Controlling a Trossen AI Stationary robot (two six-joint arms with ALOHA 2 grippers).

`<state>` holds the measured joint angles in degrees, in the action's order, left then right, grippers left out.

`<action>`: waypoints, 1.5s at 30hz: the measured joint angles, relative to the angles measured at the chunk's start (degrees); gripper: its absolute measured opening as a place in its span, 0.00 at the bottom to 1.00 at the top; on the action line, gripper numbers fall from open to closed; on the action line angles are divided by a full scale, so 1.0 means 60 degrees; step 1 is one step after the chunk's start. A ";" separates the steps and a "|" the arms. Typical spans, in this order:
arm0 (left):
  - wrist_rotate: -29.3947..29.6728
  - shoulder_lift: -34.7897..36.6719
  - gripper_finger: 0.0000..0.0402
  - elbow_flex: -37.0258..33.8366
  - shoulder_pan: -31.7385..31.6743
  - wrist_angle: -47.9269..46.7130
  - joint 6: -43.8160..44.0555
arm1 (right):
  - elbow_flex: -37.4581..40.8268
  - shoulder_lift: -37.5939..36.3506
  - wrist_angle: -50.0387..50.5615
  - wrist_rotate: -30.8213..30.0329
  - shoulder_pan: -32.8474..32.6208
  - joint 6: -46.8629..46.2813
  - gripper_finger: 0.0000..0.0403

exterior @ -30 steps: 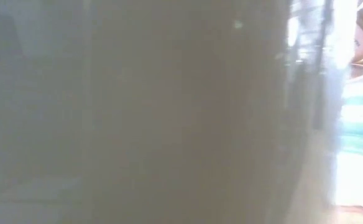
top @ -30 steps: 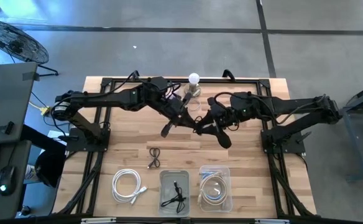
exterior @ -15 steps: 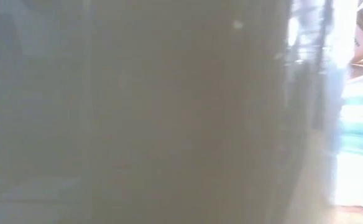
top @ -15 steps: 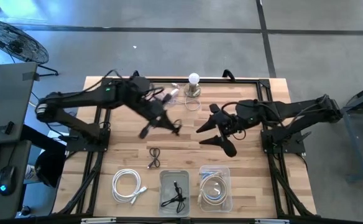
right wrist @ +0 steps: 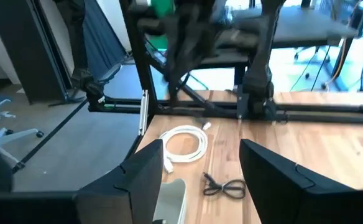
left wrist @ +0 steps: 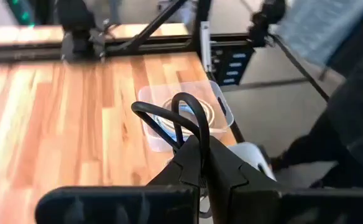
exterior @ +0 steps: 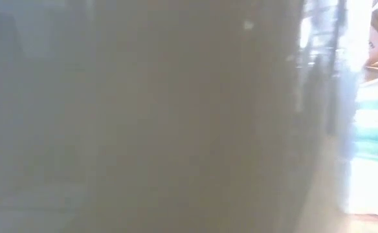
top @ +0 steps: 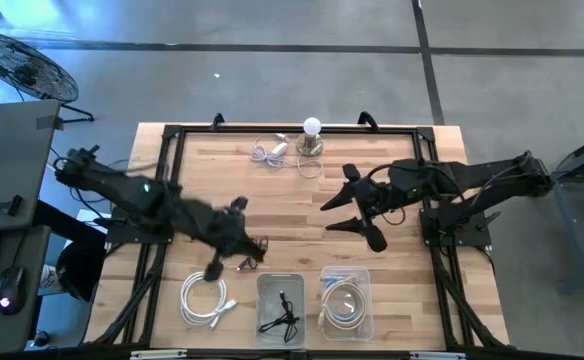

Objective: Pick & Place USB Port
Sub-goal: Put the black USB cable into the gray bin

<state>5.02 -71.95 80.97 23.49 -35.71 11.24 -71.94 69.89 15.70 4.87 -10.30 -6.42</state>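
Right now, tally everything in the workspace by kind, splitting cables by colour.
White cables: 3 (loose white coil, far-edge white cable, binned pale coil)
Black cables: 3 (loose black cable, binned black cable, held black cable in left fingers)
Clear plastic bins: 1
Grey plastic bins: 1
White light bulb on stand: 1
Total: 9
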 joint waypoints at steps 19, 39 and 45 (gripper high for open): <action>0.3849 -0.4262 0.00 -0.0007 0.2393 0.2849 0.7425 | 0.0000 -0.1244 0.1103 0.0483 -0.0434 0.0401 0.51; 0.3052 -0.4911 0.00 -0.0007 0.2372 -0.0354 1.0440 | 0.0000 -0.1235 0.1488 0.0258 -0.1615 0.0406 0.51; 0.2406 -0.5250 0.00 -0.0019 0.2162 0.0254 1.0181 | 0.0000 -0.1235 0.1516 0.0248 -0.1603 0.0455 0.51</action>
<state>19.46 -103.45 80.86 36.46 -34.19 72.33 -71.94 62.48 24.80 6.36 -19.92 -3.69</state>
